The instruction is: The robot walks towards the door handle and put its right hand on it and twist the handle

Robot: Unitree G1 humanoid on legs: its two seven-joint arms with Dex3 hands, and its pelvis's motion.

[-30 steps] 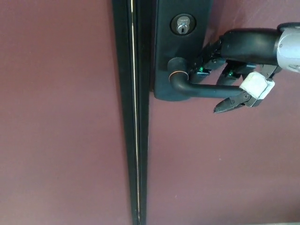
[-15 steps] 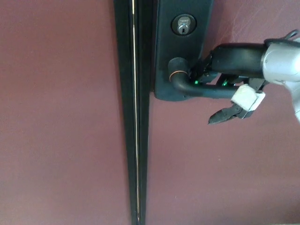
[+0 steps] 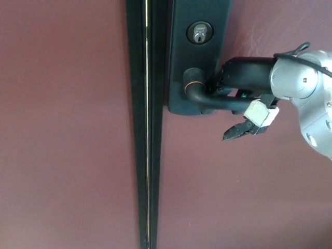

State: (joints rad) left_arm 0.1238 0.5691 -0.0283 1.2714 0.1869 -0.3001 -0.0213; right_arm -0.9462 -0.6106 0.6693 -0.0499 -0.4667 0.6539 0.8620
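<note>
A black lever door handle (image 3: 205, 98) sticks out to the right from a black plate (image 3: 179, 57) on a maroon door. Its free end dips slightly downward. My right hand (image 3: 244, 83) comes in from the right and lies over the lever, fingers curled on top of it close to the pivot. The thumb (image 3: 244, 125), wrapped in white tape, points left just beneath the lever. A silver wrist (image 3: 301, 83) fills the right edge. The lever's outer end is hidden by the hand.
A round key cylinder (image 3: 199, 32) sits in the plate above the handle. A black vertical strip with a thin bright seam (image 3: 147, 129) runs down the picture left of the plate. Maroon door panels (image 3: 62, 129) lie on both sides.
My right hand has slid left along the lever toward the pivot, and more of the wrist shows. The lever's free end has not visibly tipped down.
</note>
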